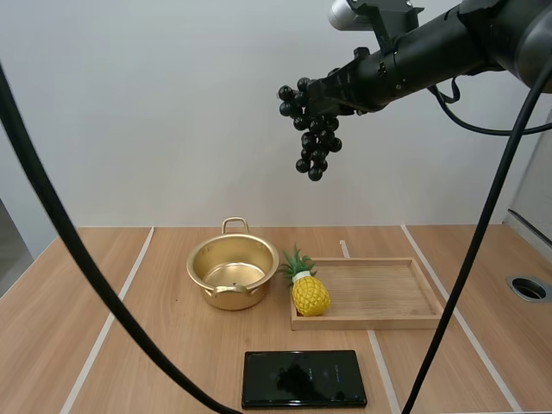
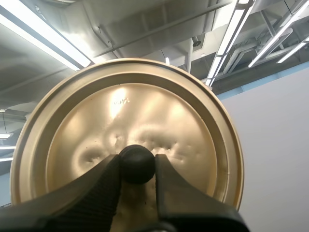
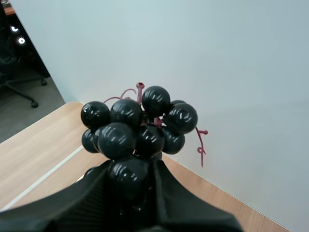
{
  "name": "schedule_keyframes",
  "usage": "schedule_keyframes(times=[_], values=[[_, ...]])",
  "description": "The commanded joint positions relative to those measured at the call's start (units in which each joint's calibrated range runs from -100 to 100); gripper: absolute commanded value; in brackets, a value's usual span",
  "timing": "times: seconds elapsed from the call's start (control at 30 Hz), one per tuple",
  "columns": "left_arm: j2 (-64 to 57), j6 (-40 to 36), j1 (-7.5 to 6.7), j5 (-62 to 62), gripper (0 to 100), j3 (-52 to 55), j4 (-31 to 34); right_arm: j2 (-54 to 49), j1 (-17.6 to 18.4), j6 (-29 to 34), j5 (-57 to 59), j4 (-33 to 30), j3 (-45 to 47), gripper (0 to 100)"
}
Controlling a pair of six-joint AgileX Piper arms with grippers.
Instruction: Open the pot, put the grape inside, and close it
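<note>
A golden pot (image 1: 233, 274) stands open on the table left of centre, with nothing inside it. High above the table my right gripper (image 1: 321, 102) is shut on a bunch of dark grapes (image 1: 312, 131), which hangs down from it. Seen from the right wrist, the fingers (image 3: 87, 193) pinch the grapes (image 3: 137, 128) at the near berries. My left gripper (image 2: 137, 166) is shut on the black knob (image 2: 137, 163) of the golden lid (image 2: 126, 130), held up with its top face toward the camera.
A wooden tray (image 1: 379, 293) lies right of the pot, with a toy pineapple (image 1: 308, 289) at its left end. A black phone (image 1: 304, 378) lies flat near the front edge. A round hole (image 1: 528, 288) sits in the table at the far right.
</note>
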Motion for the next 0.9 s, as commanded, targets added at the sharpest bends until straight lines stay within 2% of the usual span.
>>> schedule_keyframes(times=[0.0, 0.27, 0.4, 0.53, 0.87], values=[[-0.38, -0.34, 0.1, -0.4, 0, -0.22, 0.0, -0.62, 2.37, -1.5, 2.68, -0.72, -0.73, 0], [-0.38, -0.24, 0.1, 2.58, 0, -0.22, 0.0, 0.02, 14.89, -0.08, 1.05, -11.61, -0.73, 0], [-0.38, -0.24, 0.1, 2.66, 0, -0.22, 0.0, 3.35, 19.84, 6.41, -5.67, -23.26, -0.73, 0], [-0.38, -0.24, 0.1, 2.86, 0, -0.22, 0.0, 7.95, 22.1, 11.71, -8.68, -32.47, -0.73, 0], [-0.38, -0.24, 0.1, 4.1, 0, -0.22, 0.0, 16.88, 26.27, 18.8, -16.53, -40.11, -0.73, 0]])
